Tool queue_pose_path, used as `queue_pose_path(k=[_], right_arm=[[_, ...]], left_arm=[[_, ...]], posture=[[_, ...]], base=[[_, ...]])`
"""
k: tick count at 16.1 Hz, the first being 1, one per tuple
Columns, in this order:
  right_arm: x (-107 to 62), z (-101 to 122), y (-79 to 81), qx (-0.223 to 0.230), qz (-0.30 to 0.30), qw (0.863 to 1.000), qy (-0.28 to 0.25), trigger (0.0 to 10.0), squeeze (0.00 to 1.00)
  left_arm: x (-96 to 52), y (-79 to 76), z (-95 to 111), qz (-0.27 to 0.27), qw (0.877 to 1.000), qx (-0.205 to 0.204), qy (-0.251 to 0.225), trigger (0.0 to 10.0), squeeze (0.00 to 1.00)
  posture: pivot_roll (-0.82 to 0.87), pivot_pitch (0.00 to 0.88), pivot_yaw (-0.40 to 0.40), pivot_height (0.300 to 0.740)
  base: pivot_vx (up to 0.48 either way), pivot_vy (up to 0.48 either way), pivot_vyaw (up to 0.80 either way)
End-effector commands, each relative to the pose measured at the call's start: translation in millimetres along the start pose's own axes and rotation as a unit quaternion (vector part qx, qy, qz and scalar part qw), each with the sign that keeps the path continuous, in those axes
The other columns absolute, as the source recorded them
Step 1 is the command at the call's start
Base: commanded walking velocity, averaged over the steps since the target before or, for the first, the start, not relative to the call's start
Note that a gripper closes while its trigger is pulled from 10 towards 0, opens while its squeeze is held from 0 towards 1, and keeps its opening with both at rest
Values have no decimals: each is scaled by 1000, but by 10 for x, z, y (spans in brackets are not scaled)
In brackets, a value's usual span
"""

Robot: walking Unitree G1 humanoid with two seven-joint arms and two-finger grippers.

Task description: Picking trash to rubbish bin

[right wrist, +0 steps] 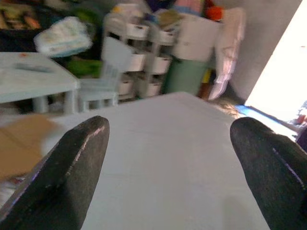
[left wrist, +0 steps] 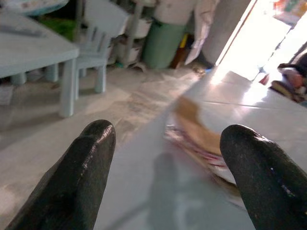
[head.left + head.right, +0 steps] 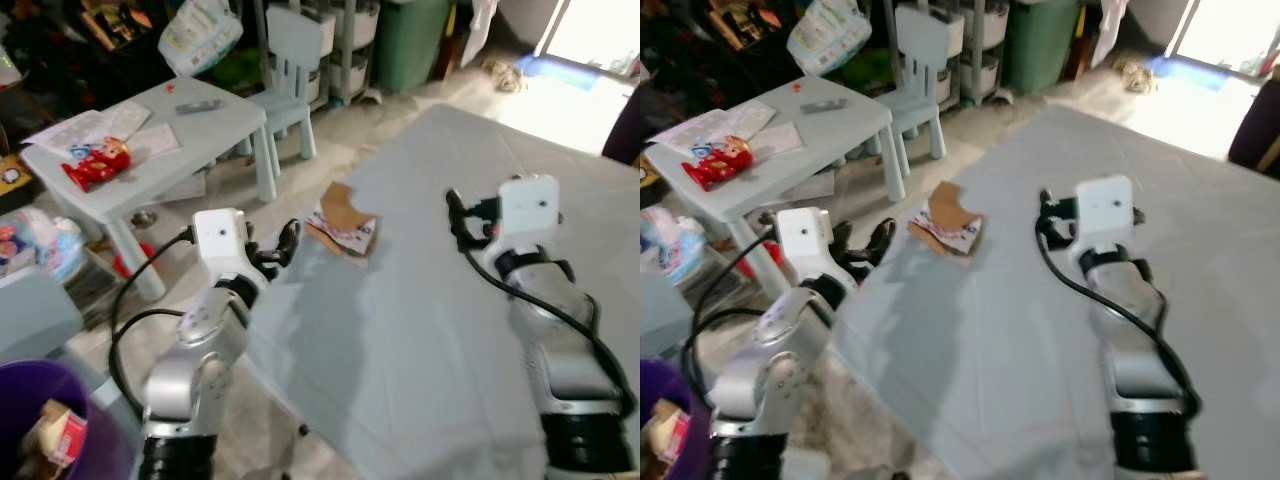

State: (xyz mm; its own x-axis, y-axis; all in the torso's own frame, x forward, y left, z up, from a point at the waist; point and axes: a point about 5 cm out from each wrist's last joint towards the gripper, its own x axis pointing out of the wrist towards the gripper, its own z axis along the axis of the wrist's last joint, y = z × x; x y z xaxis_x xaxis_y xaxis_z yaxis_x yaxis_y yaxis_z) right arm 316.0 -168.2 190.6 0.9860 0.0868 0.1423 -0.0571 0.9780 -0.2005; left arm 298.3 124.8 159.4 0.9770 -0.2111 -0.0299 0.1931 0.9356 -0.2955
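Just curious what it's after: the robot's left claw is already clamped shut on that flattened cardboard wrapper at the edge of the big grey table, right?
Not quite. The left gripper is open, its fingers spread apart short of the flattened cardboard wrapper, which lies untouched at the edge of the big grey table. The left wrist view shows this.

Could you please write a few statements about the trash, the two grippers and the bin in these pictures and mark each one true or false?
1. The flattened cardboard trash lies on the grey table. True.
2. The left gripper is shut on the cardboard. False: its fingers are open, short of it.
3. The right gripper is open and holds nothing. True.
4. The purple bin stands on the grey table. False: it stands off the table, at the robot's left.
5. A red toy lies on the small table. True.
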Motion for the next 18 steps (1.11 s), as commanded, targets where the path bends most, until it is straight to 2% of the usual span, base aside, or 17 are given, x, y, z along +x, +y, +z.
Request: queue_pose_path(k=[1,5,9,14,18], right_arm=[[-12,1,-49,-5,-8,1000,1,10000,0],[-17,7,-49,-7,-1,1000,3,10000,0],[-35,58,-108,-14,9,1000,1,10000,0],[-94,85,-107,-15,21,1000,3,10000,0],[-153,109,-7,14,71,997,10,10000,0]], left_arm=[[-1,-23,-17,-1,1000,-3,6,10000,0],[42,-78,-97,-14,999,-7,34,10000,0],[153,-149,-163,-14,998,-19,54,10000,0],[469,-272,-158,-22,998,-25,57,10000,0],[625,-227,-188,8,997,-33,75,10000,0]], posture=[[4,148,-22,740],[2,149,-22,740],[-25,150,-26,740],[-63,151,-23,740],[-83,156,-20,740]], base=[[0,0,0],[0,0,0],[0,0,0],[0,0,0],[0,0,0]])
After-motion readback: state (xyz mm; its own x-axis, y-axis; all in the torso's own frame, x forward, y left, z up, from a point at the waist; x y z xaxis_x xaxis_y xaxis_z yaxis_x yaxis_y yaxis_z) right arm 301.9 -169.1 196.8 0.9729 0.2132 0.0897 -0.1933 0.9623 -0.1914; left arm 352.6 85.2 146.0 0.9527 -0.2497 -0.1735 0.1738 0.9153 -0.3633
